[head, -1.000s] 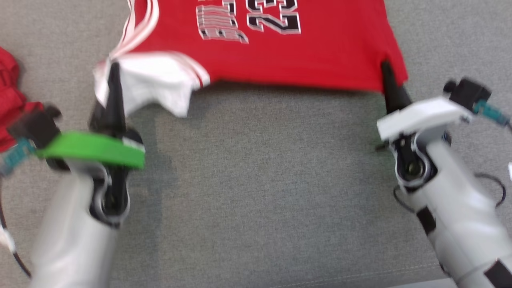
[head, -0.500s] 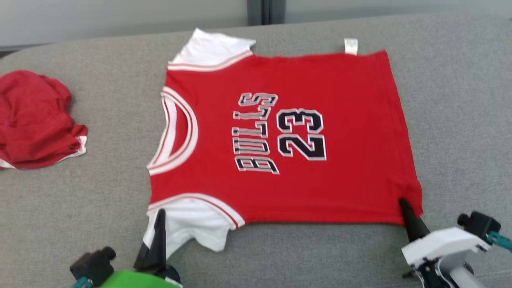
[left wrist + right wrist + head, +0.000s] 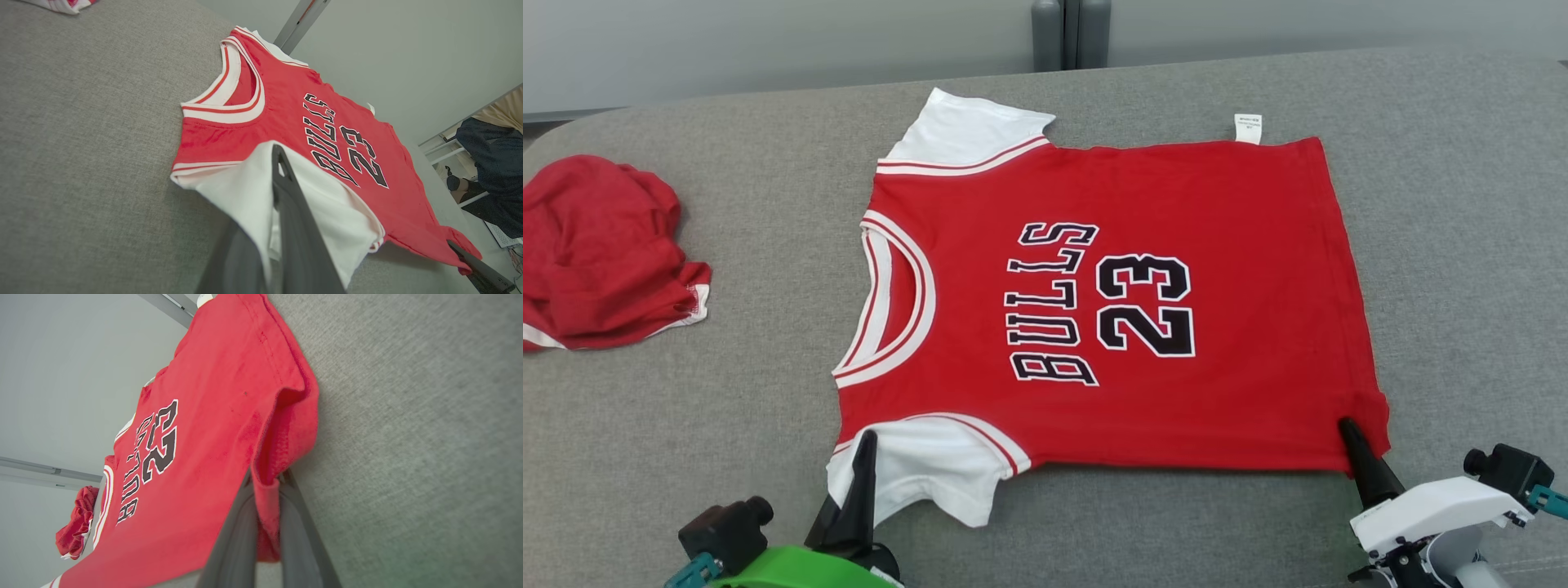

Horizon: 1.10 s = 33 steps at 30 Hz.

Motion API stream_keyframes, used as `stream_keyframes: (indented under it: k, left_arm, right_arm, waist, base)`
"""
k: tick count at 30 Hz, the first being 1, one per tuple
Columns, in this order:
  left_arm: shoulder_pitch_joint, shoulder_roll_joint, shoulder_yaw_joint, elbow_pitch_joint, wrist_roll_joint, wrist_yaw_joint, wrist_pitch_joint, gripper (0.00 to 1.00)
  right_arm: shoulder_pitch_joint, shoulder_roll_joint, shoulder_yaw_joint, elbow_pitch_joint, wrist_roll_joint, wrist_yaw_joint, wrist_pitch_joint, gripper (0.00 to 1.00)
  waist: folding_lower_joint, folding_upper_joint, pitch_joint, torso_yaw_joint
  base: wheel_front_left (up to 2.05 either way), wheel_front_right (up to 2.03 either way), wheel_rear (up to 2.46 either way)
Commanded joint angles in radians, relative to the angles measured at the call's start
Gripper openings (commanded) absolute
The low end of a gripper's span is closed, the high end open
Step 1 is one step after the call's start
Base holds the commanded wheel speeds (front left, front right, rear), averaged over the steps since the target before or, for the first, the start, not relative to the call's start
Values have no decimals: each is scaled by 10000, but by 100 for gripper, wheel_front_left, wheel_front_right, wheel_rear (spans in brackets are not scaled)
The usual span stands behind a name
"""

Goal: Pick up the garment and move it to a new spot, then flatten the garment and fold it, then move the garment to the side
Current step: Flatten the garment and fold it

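Up tilts the head camera, and the view that was crowded with both forearms a second ago now takes in the whole shirt (image 3: 1111, 310); the cloth itself has been dragged toward the robot. It lies front up in the middle of the grey worktop (image 3: 1462, 245), collar toward 9 o'clock, hem toward 3, lettering and number reading sideways. Left claw (image 3: 866, 441), down at 7 o'clock, is clenched on the near white sleeve (image 3: 931, 474), and the left wrist view shows fabric pinched between its fingers. Right claw (image 3: 1349, 431), at 5 o'clock, is clamped on the near hem corner (image 3: 1372, 412), which puckers up around it. Two grips on the same long edge, well apart: that reads as tension to hold the near side straight, ready to carry it over toward 12 o'clock for a fold. Flattening looks about done; no fold yet. Off at 9 o'clock sits a crumpled red bundle (image 3: 600, 253), well apart from the shirt.
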Motion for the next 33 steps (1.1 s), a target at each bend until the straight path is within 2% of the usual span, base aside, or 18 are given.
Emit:
stream_keyframes:
  k: [1,7,11,21,32,33]
  left_arm:
    - [-347,137,-8,55,5,-60,75,0]
    - [-1127,275,-30,445,-238,-176,423,0]
    - [-1629,424,-122,791,-344,-248,726,0]
    - [-3217,749,-315,1975,-599,-373,1134,0]
    - [-5007,841,-818,3719,-834,-422,1103,0]
    - [-5135,836,-863,3884,-876,-423,1124,13]
  right_arm:
    - [-155,70,-150,-106,34,-15,141,0]
    - [-492,476,-738,-419,357,-13,985,0]
    - [-799,643,-1102,-282,205,-13,1569,0]
    - [-1719,1535,-2303,-67,278,-10,2669,0]
    - [-2973,1943,-3217,414,-876,-9,3058,0]
    - [-3085,1962,-3265,507,-966,-9,3083,0]
  waist:
    - [1,-1,54,-49]
    - [1,-1,143,-214]
    - [1,-1,197,-295]
    - [1,-1,482,-446]
    - [1,-1,821,-609]
    - [1,-1,858,-622]
  base:
    - [0,0,0]
    - [0,0,0]
    - [0,0,0]
    - [0,0,0]
    - [0,0,0]
    - [0,0,0]
